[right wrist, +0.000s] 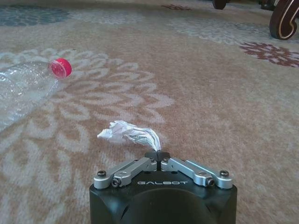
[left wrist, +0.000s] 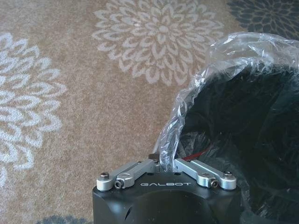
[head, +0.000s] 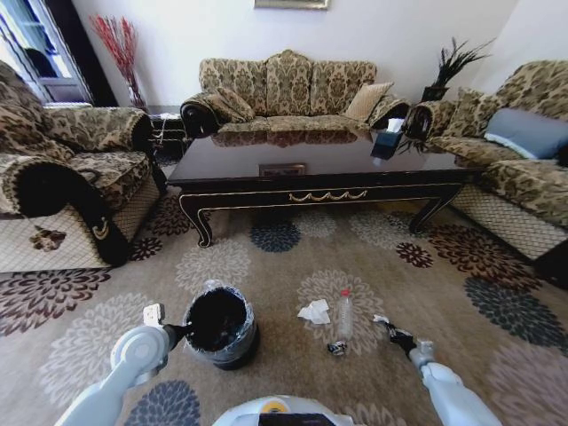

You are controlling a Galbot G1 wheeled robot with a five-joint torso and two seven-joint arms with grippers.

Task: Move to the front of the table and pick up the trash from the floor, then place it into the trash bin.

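Bottle (head: pixel 345 312): one, clear, red-capped; lies on the carpet, long axis toward the table (head: pixel 319 169), cap at that end, just left of my right tool (head: pixel 383 320).
Paper wad (right wrist: pixel 129 134): one, white, touching my right tool's closed tips.
Trash bin (head: pixel 218 328): one, black; my left tool (left wrist: pixel 162 164) is closed on its liner (left wrist: pixel 187 112).
Room: floral carpet (head: pixel 266 266), three patterned sofas.

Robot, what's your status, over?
Left pincer shut on trash bin liner. Right pincer shut on paper wad, low over carpet. Bottle and second wad on floor. Nothing blocking.
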